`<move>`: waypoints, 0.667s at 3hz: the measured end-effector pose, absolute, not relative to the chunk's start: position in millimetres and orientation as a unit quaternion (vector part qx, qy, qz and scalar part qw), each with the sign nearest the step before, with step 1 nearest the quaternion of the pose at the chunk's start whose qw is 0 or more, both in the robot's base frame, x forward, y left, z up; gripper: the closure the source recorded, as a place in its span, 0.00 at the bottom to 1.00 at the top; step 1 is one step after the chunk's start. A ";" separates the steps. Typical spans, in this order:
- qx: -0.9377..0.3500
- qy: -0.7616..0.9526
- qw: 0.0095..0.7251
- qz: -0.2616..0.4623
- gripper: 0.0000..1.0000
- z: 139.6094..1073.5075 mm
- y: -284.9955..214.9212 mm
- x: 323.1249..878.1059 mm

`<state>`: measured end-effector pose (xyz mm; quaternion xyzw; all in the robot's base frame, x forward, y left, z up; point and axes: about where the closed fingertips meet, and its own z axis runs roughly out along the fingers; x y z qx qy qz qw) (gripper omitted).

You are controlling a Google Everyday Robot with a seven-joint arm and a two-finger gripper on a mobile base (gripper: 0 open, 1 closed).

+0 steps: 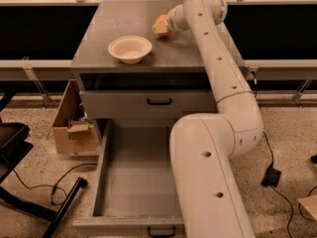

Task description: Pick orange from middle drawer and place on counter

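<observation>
Fingers (159,29) clamp orange (164,20) betw. them, over counter (124,14) rear.

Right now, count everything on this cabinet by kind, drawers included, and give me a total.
orange: 1, held by the gripper just above the counter
bowl: 1, on the counter
drawers: 2, the middle drawer pulled open, the upper drawer shut
Total: 4
</observation>
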<state>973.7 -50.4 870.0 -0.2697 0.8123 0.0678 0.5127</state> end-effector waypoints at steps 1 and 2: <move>-0.263 0.811 0.516 0.077 1.00 857.0 -38.1 982.3; -0.259 0.810 0.520 0.083 1.00 853.8 -29.6 986.5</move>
